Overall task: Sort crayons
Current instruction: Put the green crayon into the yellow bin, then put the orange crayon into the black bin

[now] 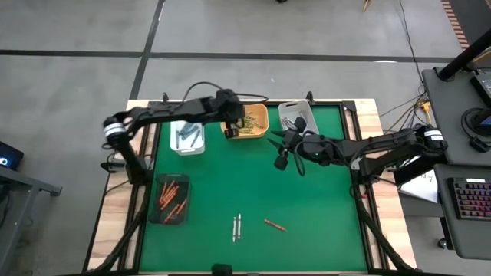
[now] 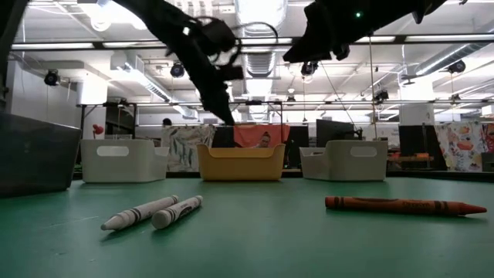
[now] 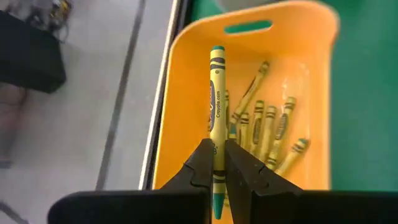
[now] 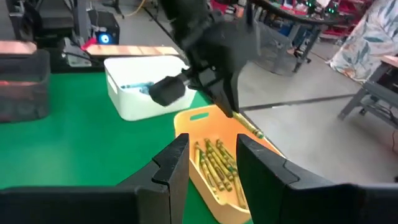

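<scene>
Above the orange tray [image 3: 180, 93], the left gripper [image 3: 217, 163] clenches its jaws on a yellow crayon [image 3: 216, 106]; the right gripper [image 4: 211, 165] hovers nearby, jaws released, over the green tabletop [image 1: 253, 184].

Grey concrete floor [image 1: 253, 31] all around, dark seams crossing it at twelve o'clock. At three o'clock, a dark desk [image 1: 460, 153] carrying a keyboard [image 1: 469, 201]. Cables [image 1: 414, 54] trail across the floor toward one o'clock. Looking level across the room: open ceiling with bright strip lights [image 2: 262, 11], pipes, patterned fabric [image 2: 463, 147] hanging at three o'clock.
</scene>
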Robot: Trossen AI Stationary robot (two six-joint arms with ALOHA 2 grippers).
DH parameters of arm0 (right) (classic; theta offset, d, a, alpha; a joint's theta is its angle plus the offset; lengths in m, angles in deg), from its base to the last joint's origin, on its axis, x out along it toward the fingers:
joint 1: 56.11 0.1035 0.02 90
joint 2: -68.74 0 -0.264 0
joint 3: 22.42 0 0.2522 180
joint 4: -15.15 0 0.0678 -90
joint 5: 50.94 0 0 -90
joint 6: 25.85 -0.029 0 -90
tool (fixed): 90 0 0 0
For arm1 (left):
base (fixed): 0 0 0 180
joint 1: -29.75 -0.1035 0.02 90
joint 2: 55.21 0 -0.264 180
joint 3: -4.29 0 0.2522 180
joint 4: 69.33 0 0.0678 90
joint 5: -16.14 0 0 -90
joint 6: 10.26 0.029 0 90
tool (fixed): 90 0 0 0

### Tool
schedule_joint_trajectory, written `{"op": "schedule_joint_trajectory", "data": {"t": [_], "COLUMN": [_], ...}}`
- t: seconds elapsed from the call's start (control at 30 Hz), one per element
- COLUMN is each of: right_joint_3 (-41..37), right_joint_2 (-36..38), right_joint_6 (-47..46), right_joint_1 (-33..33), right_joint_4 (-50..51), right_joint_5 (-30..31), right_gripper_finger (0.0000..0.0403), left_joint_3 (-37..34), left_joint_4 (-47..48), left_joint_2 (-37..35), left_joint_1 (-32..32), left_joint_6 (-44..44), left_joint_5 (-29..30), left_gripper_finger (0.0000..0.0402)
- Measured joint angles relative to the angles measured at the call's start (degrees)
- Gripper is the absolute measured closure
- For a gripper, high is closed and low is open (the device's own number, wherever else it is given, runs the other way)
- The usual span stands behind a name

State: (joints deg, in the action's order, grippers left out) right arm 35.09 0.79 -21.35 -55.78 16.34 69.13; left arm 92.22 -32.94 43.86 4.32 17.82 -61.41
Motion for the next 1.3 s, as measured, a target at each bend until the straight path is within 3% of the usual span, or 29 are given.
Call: {"op": "schedule_joint_trajectory", "data": {"t": [0.4,0.7,0.97,1.13,1.3], "right_joint_3": [0.0,0.0,0.0,1.1,2.5], "right_joint_2": [0.0,0.0,0.0,0.0,0.0], "right_joint_6": [-0.8,-2.5,-8.9,-16.3,-23.1], "right_joint_1": [0.0,0.0,0.2,0.3,0.4], "right_joint_4": [2.6,3.5,4.4,7.2,10.1], "right_joint_5": [0.0,0.0,-1.6,-11.3,-20.5], "right_gripper_finger": [0.0280,0.0280,0.0280,0.0280,0.0280], "left_joint_3": [14.2,16.1,16.1,15.5,10.0], "left_joint_4": [13.6,13.4,14.3,15.7,12.8], "left_joint_2": [15.3,16.9,13.6,7.1,-2.3], "left_joint_1": [-2.7,-3.2,-2.8,-1.0,2.6], "left_joint_6": [0.1,-0.4,-4.7,-10.8,-15.4], "left_joint_5": [0.1,0.4,0.5,-2.9,-7.0], "left_gripper_finger": [0.0398,0.0353,0.0336,0.0336,0.0336]}}
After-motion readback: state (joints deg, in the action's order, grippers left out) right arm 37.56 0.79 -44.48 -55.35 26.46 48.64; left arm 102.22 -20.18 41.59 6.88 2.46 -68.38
